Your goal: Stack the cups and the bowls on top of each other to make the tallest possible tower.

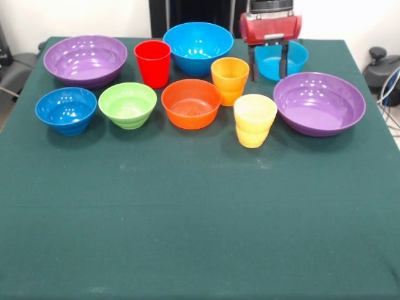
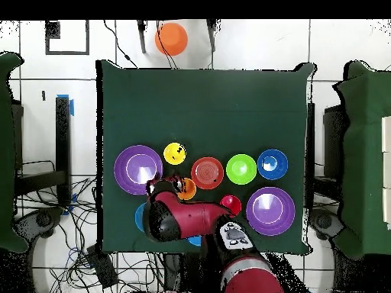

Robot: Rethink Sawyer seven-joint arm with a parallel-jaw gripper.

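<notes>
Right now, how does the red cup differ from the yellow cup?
The red cup has plain, straight tapered walls; the yellow cup has a bulging, stepped base. The red cup stands in the back row between a purple bowl and the large blue bowl; the yellow cup stands nearer the camera, beside the other purple bowl. Both are upright, empty and glossy.

Front view low, across table [image 1: 200, 219]; overhead straight down; both share tabletop.
</notes>
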